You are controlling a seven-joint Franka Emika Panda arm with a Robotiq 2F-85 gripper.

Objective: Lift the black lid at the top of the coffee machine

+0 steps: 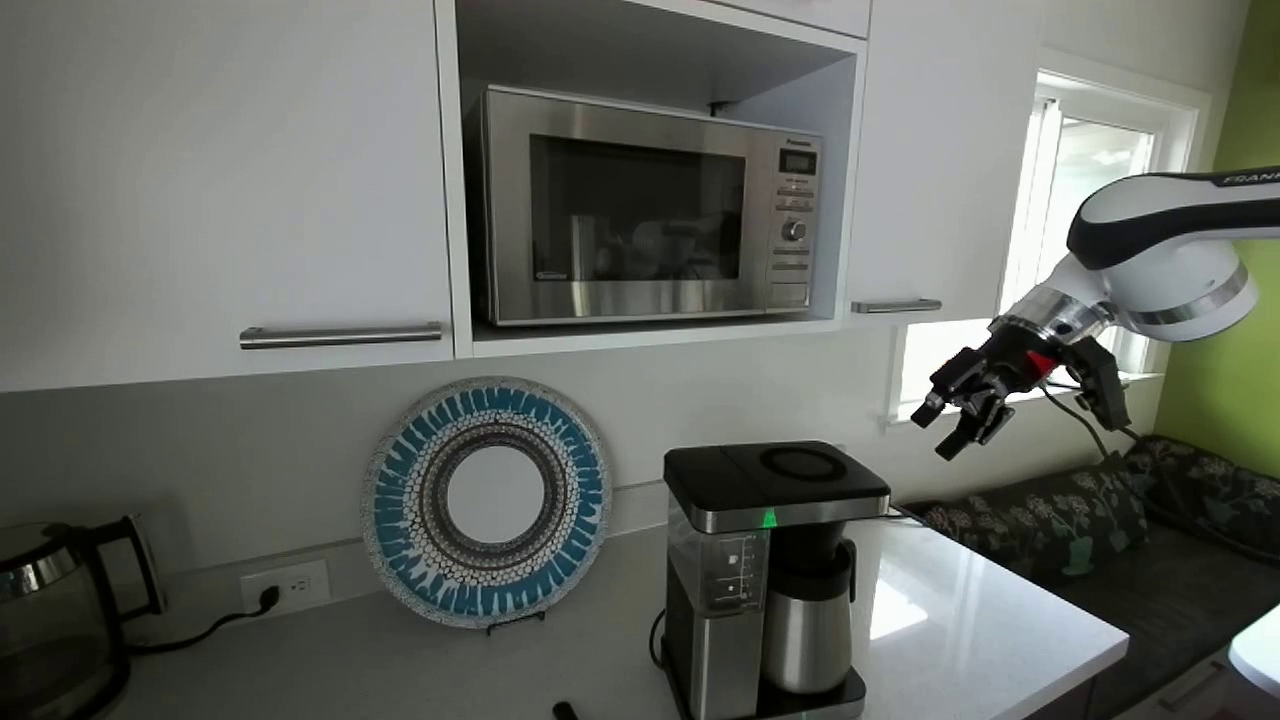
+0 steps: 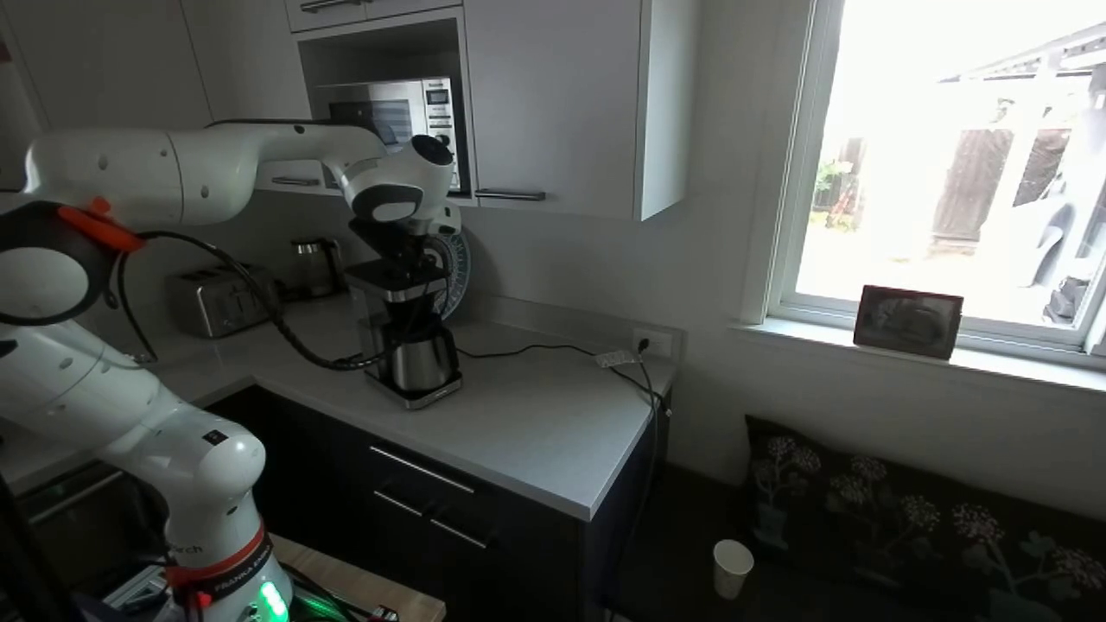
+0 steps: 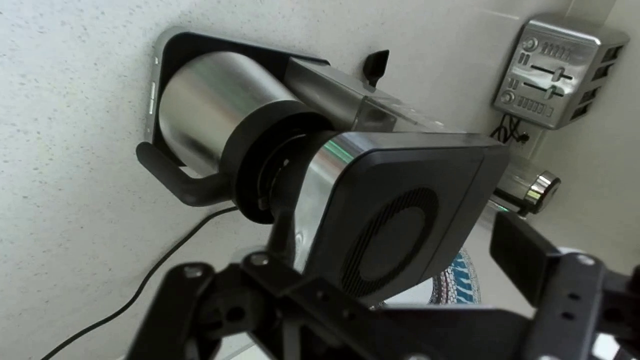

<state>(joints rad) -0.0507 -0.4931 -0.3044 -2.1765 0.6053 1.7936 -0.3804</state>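
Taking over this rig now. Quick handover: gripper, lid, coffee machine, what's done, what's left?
Gripper: open, holding nothing, apart from the machine.
Coffee machine: upright on the counter, steel carafe in place beneath the brew head.
Black lid: lying flat on the machine's top, closed.
Done: the wrist view has the lid in sight; no lift yet.
Left: probably bring the gripper to the lid's free edge and raise it. Which edge is hinged I can't tell from these views, so I'd check before pushing.
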